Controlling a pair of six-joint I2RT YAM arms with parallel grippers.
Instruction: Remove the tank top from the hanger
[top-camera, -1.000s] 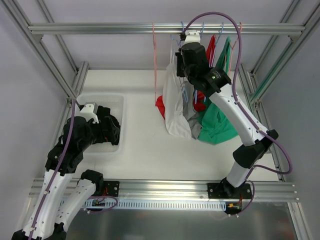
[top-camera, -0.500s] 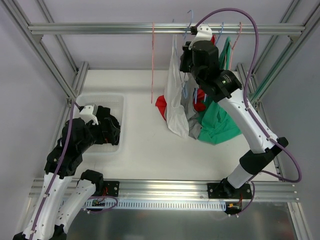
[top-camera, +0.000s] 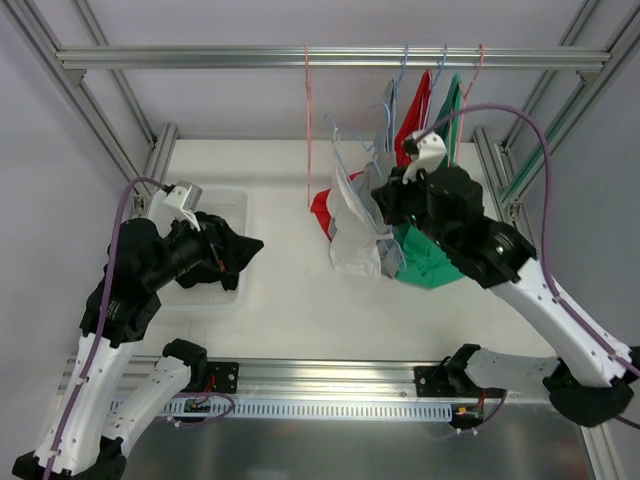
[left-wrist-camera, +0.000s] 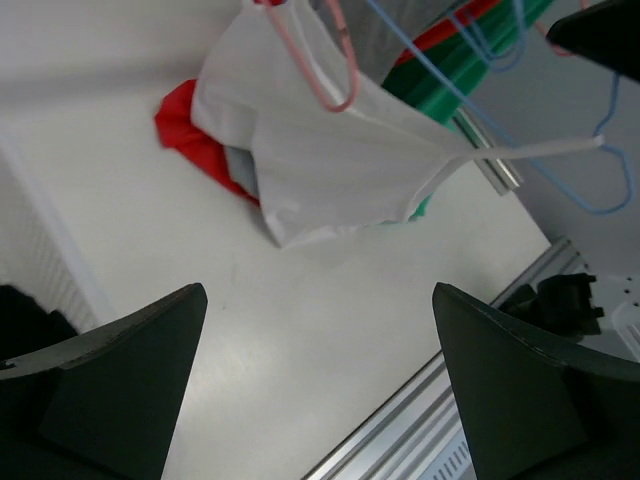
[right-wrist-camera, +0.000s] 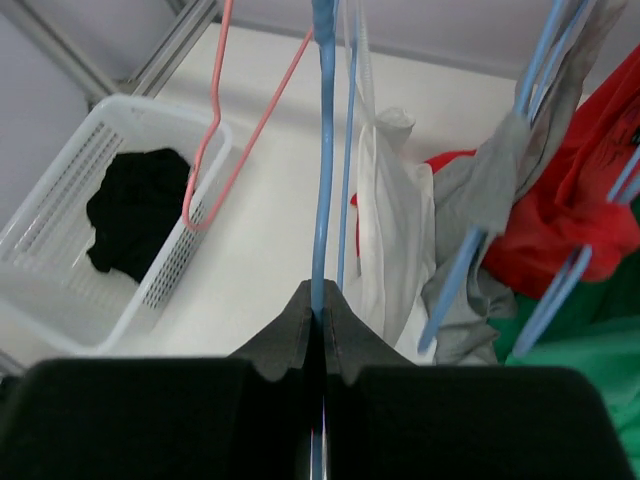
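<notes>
**Hanger comes off the rail with tank top still aboard**

The left gripper (left-wrist-camera: 318, 320), which swung up above the basket (right-wrist-camera: 165, 270) within the past second, now faces the garments with its fingers wide apart and nothing between them. Beyond it the right gripper (right-wrist-camera: 321, 318), up at the rail (top-camera: 200, 57) a second ago, has drawn back from it, fingers pinched together on the wire of the blue hanger (right-wrist-camera: 320, 150). The white tank top (left-wrist-camera: 330, 160) hangs from that hanger (one strap pulled taut). Its hook appears clear of the rail, though the overhead view is cluttered. Stripping the shirt off looks like the next job.
</notes>
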